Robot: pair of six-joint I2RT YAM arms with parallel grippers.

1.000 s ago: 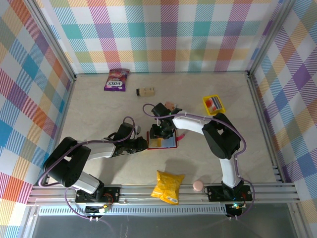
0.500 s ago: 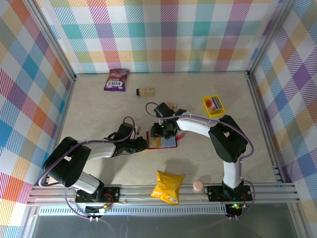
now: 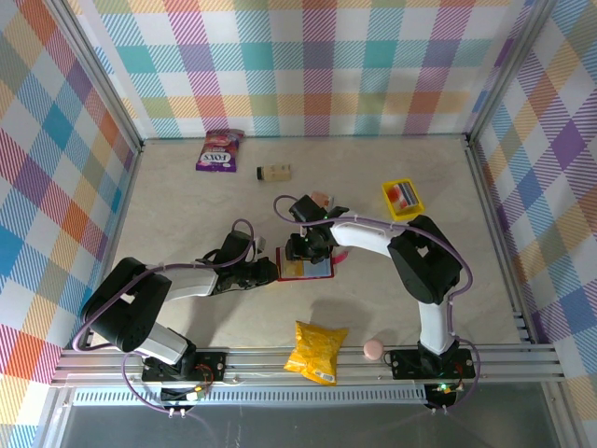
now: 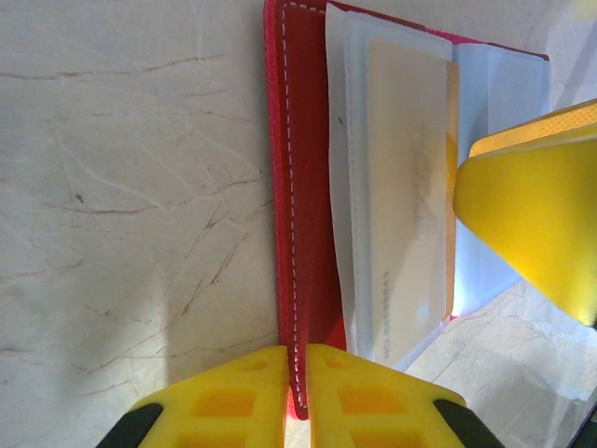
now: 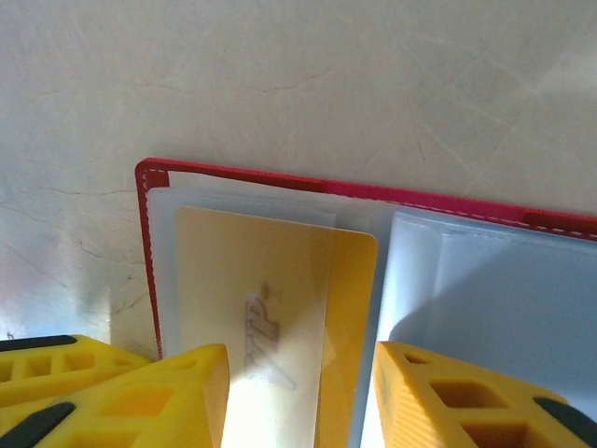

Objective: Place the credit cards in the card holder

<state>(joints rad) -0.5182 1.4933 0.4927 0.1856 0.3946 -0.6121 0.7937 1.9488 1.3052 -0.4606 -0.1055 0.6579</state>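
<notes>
The red card holder [image 3: 318,270] lies open on the table. My left gripper [image 3: 271,271] is shut on its left cover; in the left wrist view the stitched red edge [image 4: 297,280] is pinched between my yellow fingertips [image 4: 233,397]. A yellow credit card [image 5: 350,308] sits partly inside the holder's left clear pocket, its right strip still uncovered. My right gripper [image 5: 300,392] hovers over that card, jaws open on either side of it. Its finger [image 4: 532,205] shows beside the card [image 4: 410,187] in the left wrist view. More credit cards lie in the yellow tray [image 3: 402,197].
A purple snack packet [image 3: 218,149] and a small beige box [image 3: 274,172] lie at the back. A yellow chip bag [image 3: 317,352] and a pink round thing [image 3: 373,349] sit near the front rail. A small pinkish object [image 3: 322,198] is behind my right gripper.
My right gripper's jaws have spread slightly over the yellow card, and that arm has shifted a little. The left gripper has kept its hold on the holder's edge.
</notes>
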